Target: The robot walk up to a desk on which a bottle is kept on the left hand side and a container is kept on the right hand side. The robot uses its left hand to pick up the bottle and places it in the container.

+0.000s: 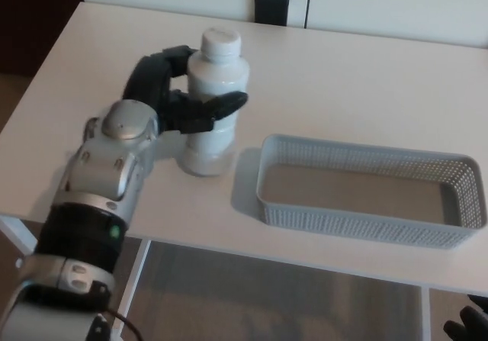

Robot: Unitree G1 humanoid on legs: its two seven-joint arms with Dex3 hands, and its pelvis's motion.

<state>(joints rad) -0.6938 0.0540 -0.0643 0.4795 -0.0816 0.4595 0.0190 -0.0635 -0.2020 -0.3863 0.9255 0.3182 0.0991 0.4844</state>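
Head view: left hand (177,97) clamped round bottle (211,104), basket (366,190) just right, desk (366,82) otherwise bare.

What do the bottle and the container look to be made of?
Bottle: likely white plastic, glossy, with soft highlights on its body and a matte cap. Container: apparently pale grey moulded plastic, matte, its walls a fine mesh of small holes. Left hand is wrapped around the bottle.

Right of the left hand (179,101), bare worktop (343,82) lies open; only the basket (366,223) wall stands between.
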